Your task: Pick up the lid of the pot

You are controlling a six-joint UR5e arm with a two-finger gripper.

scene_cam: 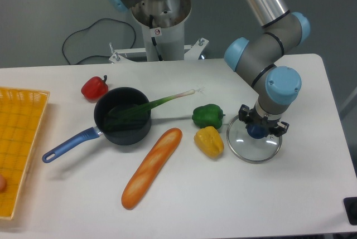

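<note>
Pincer over the knob of the lid, right side of the tabletop.

My pincer [260, 129] hangs straight down over the blue knob [255, 133] at the middle of the pot lid [245, 149]. Its fingers sit either side of the knob, but I cannot tell whether they press on it. The lid lies flat on the tabletop [290, 194], just beside the yellow pepper [208, 141] and well apart from the pot [122, 117]. I judge it glass in a metal rim: stiff, fairly light, slick, breakable. The knob looks the only sound hold.
</note>
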